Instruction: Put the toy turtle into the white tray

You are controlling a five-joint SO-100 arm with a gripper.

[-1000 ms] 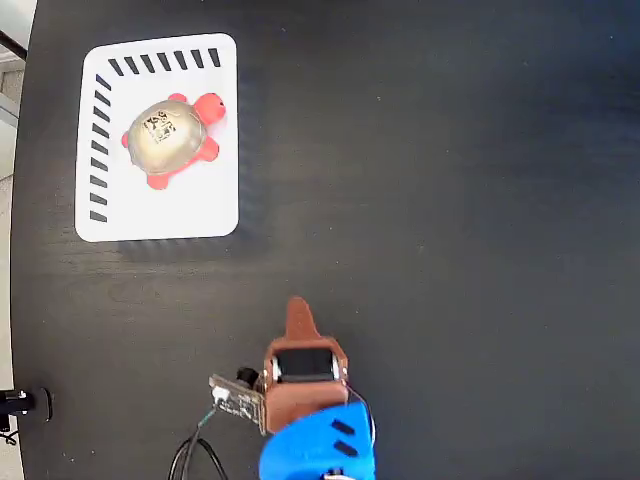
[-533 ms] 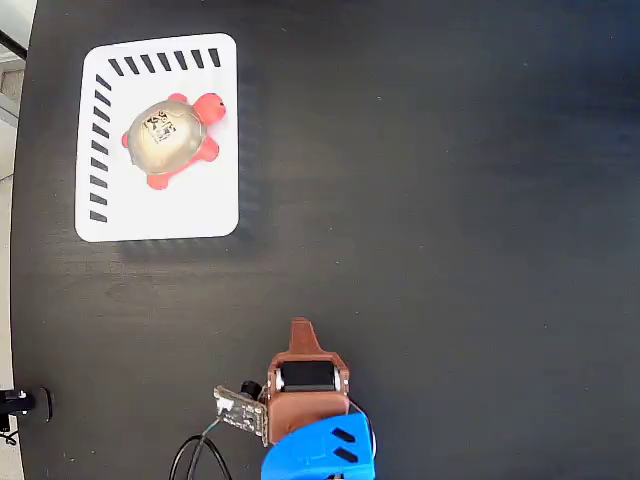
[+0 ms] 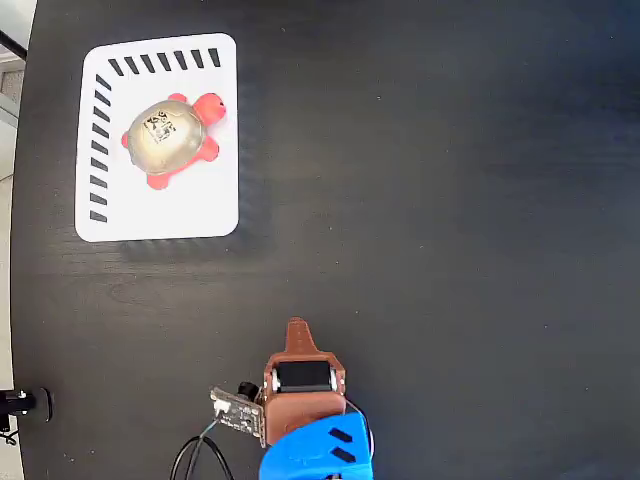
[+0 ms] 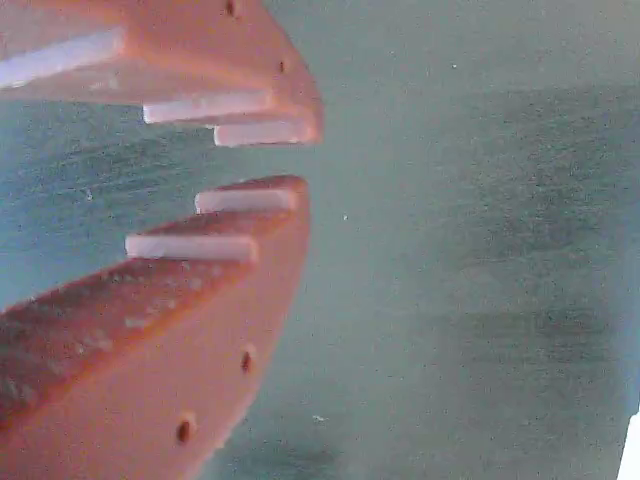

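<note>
Evidently the job looks finished: the small toy turtle with its domed silver-gold shell, square black-and-white marker and red head and flippers [image 3: 170,138] lies inside the flat white rounded-corner tray with black diagonal slots along two edges [image 3: 190,210], in the tray's upper half and clear of its rims. The tray sits at the upper left of the dark tabletop [image 3: 450,200] in the fixed view. The brown two-finger gripper on its blue arm [image 3: 298,330] is well apart from the tray, near the bottom edge. In the wrist view the orange fingers [image 4: 250,230] stand slightly parted with a narrow gap and nothing between them. Judging from this, nothing remains except perhaps parking the arm.
</note>
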